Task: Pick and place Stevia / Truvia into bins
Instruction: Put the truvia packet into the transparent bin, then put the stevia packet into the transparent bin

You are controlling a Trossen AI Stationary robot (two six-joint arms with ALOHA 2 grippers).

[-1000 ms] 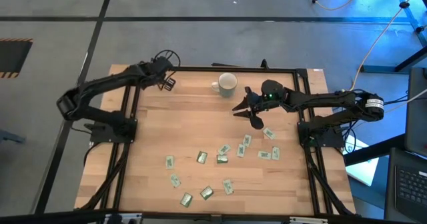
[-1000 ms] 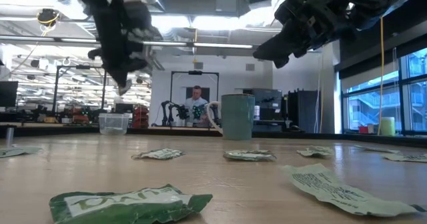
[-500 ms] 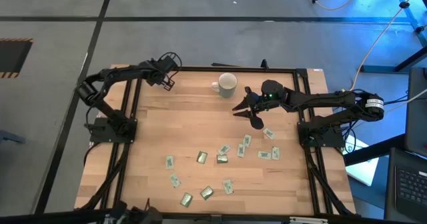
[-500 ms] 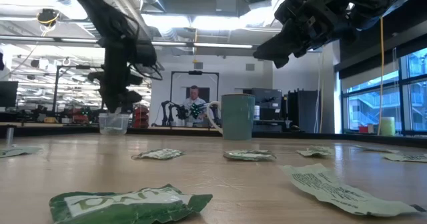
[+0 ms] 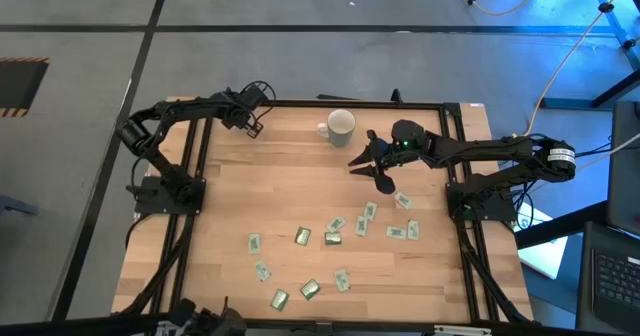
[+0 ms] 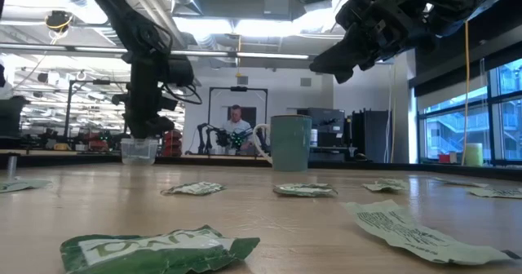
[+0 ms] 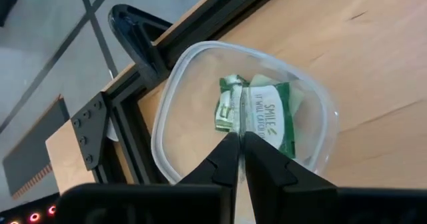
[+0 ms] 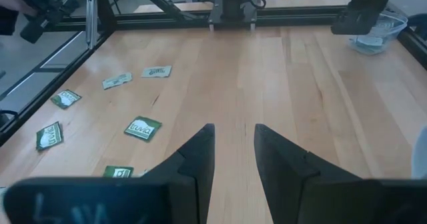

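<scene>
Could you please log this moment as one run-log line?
left gripper: over clear cup, sachets inside | right gripper: open, raised beside mug | loose sachets: on table

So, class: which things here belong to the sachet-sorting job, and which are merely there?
Job:
- sachets loose on table
- clear cup, sachets inside
- mug
- left gripper over cup
- right gripper waiting mid-table

Merely there:
- person in background
- yellow cable on floor

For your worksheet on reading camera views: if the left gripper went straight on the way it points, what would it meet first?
Probably the sachets lying in the clear cup. The left gripper points down into the cup from above, so the sachets come first, then the cup's bottom; depth is hard to judge.
</scene>
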